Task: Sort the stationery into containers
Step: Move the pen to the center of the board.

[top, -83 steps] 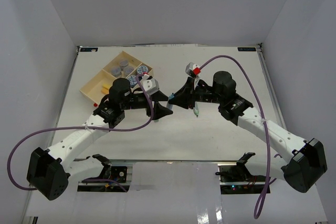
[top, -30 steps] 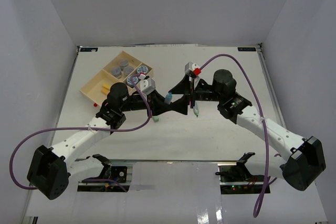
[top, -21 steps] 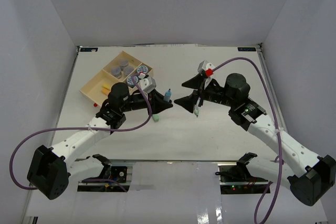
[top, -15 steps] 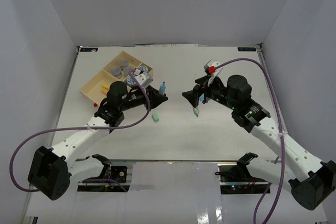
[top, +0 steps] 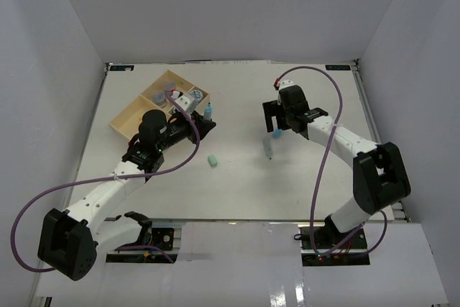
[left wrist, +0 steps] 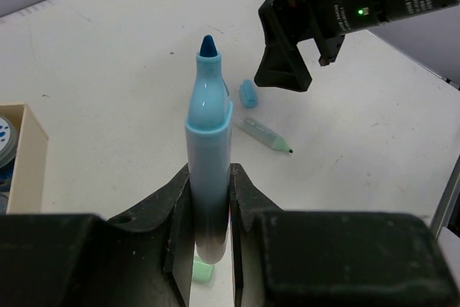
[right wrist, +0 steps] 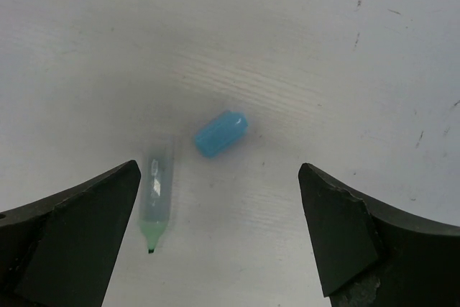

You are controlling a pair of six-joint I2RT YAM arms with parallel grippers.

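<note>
At the left, a shallow pale-wood tray held small round rolls. Just right of it, the left gripper pinched an uncapped light-blue marker by its lower end. Further right, 1 small green cap, 1 green-tipped marker and 1 stubby blue cap lay on the white table, with the right gripper spread wide over the blue cap.

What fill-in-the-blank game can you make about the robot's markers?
The left gripper is shut on a marker coloured ____.
Below the open right gripper, a blue ____ lies beside the green marker.
The grey rolls sit in the wooden ____.
Missing words: blue; cap; tray.
</note>
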